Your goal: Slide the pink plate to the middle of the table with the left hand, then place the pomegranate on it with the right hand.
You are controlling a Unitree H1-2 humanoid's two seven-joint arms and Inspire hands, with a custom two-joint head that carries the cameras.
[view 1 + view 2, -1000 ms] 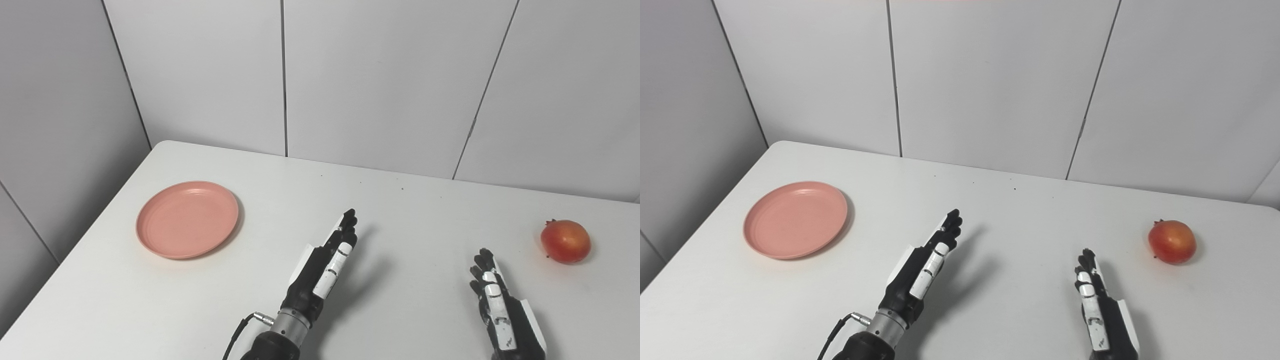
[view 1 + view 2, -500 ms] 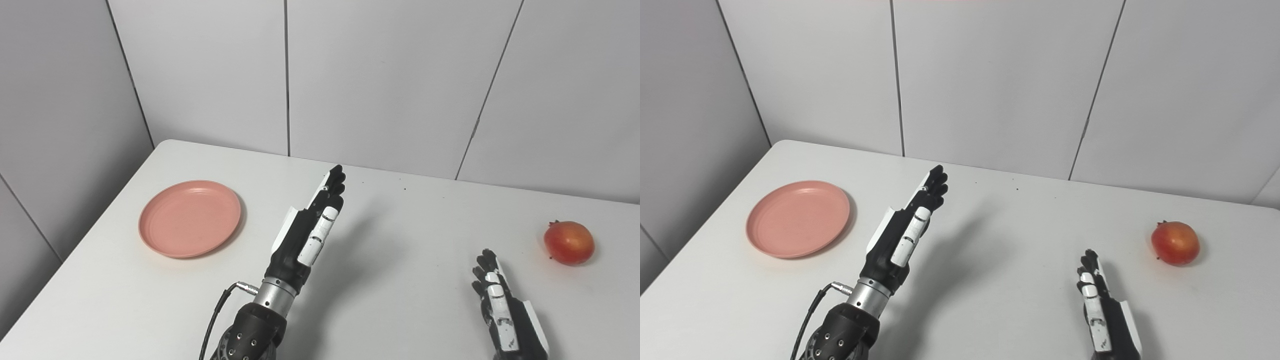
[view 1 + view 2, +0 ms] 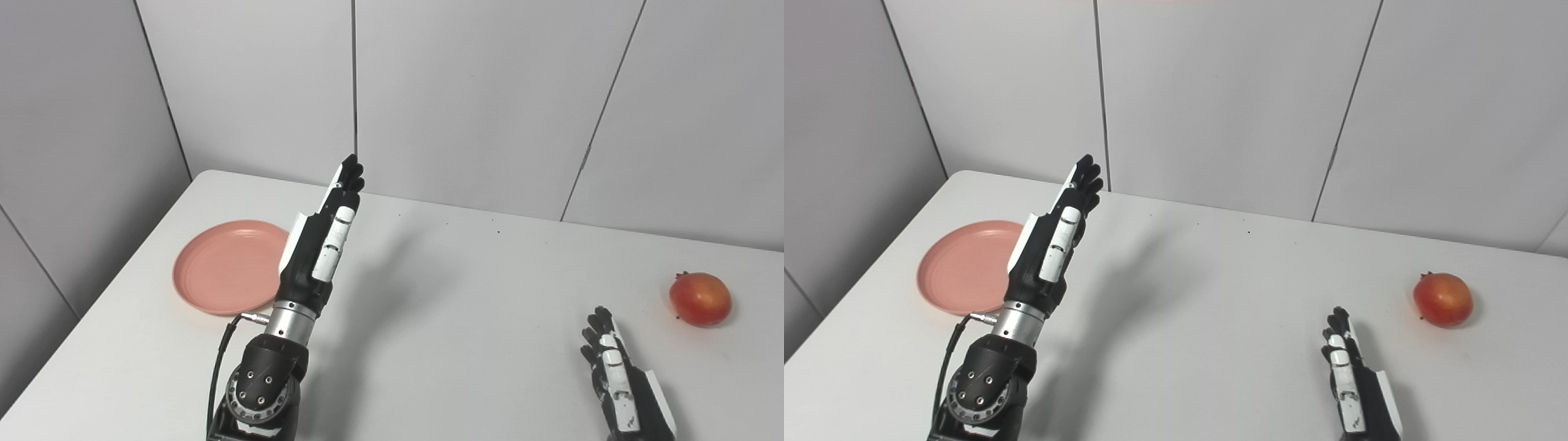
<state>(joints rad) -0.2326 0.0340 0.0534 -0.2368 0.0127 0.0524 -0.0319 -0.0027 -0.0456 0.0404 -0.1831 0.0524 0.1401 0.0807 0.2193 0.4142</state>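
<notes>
You swung your left hand [image 3: 323,239] up and across toward the left side of the table [image 3: 465,294] over that last second; a moment earlier it was low near the middle, and here it stood raised, edge-on to the cameras, overlapping the right rim of the pink plate [image 3: 226,267] in both views. Its fingers were straight and together, holding nothing, and it looked lifted clear of the plate rather than touching it, though the frames couldn't settle that for certain. That told me the first step was only in its approach: the plate sat where it had been, far left and well away from the middle, not yet slid.

Your right hand [image 3: 621,383] waited low at the near right edge, fingers extended, empty, barely shifted. The pomegranate [image 3: 700,298] lay on the far right, well apart from that hand and untouched.

As for the plate, it was bare: nothing showed in it. You'd likely need to drop the left hand onto its rim before pushing.
</notes>
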